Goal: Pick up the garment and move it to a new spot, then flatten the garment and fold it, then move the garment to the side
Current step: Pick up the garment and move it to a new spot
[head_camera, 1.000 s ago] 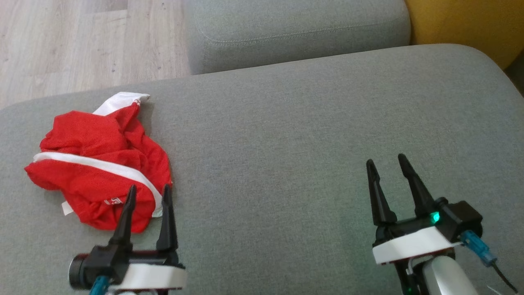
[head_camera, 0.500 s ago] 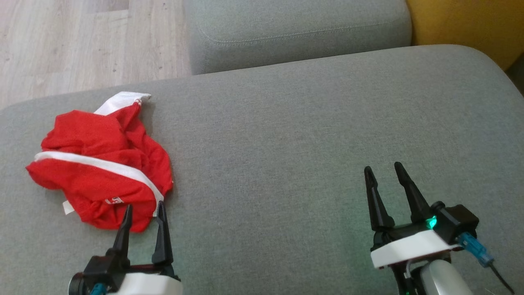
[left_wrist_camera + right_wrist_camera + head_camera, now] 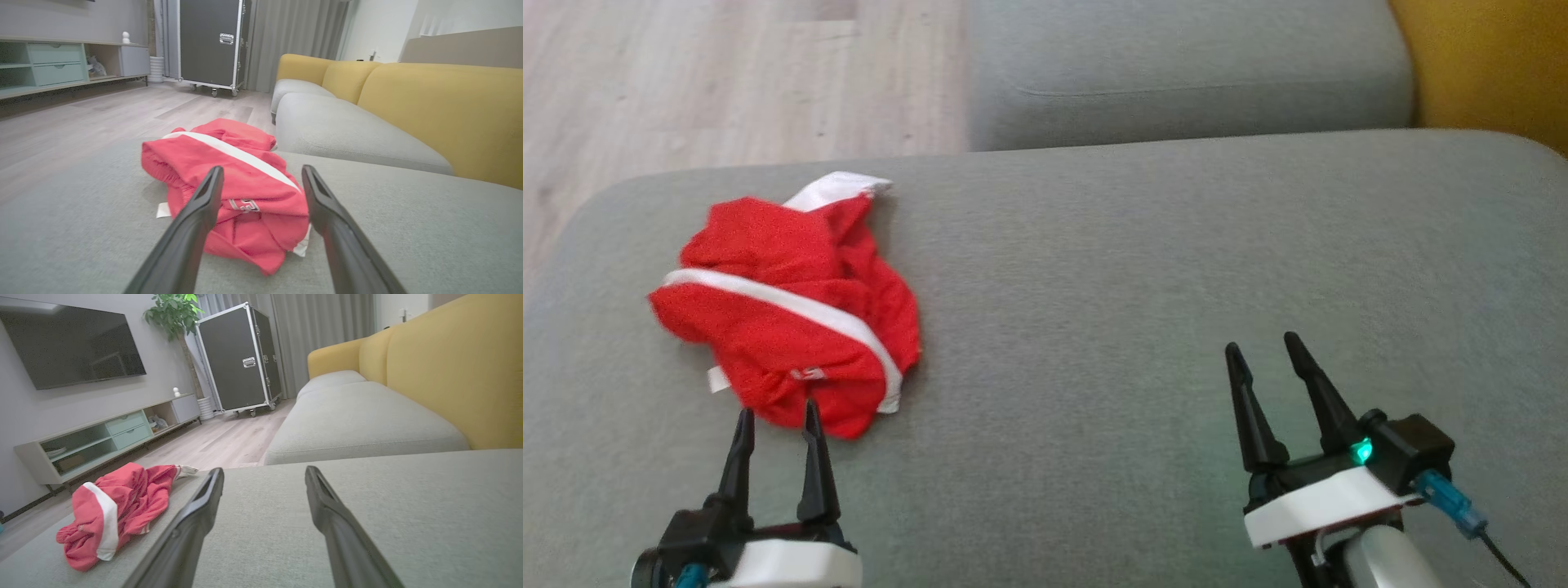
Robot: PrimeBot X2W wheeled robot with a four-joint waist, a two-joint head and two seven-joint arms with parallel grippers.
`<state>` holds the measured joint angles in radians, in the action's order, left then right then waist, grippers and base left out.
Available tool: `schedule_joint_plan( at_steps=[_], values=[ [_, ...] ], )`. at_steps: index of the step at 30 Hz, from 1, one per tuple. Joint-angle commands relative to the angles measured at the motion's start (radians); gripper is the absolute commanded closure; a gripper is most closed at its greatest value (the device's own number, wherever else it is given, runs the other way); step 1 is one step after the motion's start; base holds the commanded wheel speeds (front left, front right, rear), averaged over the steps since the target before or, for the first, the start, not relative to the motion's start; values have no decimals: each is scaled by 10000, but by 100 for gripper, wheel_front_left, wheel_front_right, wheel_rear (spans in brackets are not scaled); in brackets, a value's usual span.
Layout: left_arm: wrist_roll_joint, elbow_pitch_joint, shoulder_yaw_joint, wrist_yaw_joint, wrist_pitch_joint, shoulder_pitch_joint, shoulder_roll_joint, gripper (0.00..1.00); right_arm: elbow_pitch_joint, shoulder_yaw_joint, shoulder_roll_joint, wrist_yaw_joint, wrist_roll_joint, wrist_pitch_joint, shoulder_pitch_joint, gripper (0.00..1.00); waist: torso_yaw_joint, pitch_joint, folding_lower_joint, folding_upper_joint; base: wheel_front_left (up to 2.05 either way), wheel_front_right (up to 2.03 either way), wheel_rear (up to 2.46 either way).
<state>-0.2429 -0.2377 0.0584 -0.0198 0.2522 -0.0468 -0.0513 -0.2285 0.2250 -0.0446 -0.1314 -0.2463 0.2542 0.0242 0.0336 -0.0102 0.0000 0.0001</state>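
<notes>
Garment (image 3: 792,327) is lying crumpled near the seat's (image 3: 1094,269) far left corner, close to the edge above the floor (image 3: 686,82). Wide seat is stretching rightward. Left gripper (image 3: 777,408) is hovering just beside the garment, jaws parted, gripping nothing. Right gripper (image 3: 1261,341) likewise, well apart.

One garment (image 3: 768,343), two pincers (image 3: 777,408) (image 3: 1261,341)
</notes>
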Motion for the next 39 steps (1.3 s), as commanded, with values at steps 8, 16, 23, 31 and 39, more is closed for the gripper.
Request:
schedule_joint_plan(
  at_steps=[8, 16, 23, 31, 39],
  values=[
    [134, 378, -690, -78, 95, 35, 10, 0, 261, 504, -56, 7, -185, 76, -7, 0, 1046, -297, 0, -1, 0, 0, 0],
    [202, 416, -769, -156, 95, -196, 10, 0, 215, 724, -56, 7, -273, 76, -151, 0, 1844, -500, 0, -1, 0, 0, 0],
    [253, 502, -961, -171, 95, -365, 10, 0, 172, 915, -56, 7, -281, 76, -218, 0, 2047, -566, 0, -1, 0, 0, 0],
    [709, 503, -1080, -412, 95, 103, -153, 0, 249, 930, -56, 7, -172, 76, -63, 0, 1772, -168, 0, -1, 0, 0, 0],
    [930, -1157, 549, -1083, -1639, 3493, -1872, 0, 369, 625, -56, 7, 168, 76, 341, 0, 1310, 915, 0, -1, 0, 0, 0]
  ],
)
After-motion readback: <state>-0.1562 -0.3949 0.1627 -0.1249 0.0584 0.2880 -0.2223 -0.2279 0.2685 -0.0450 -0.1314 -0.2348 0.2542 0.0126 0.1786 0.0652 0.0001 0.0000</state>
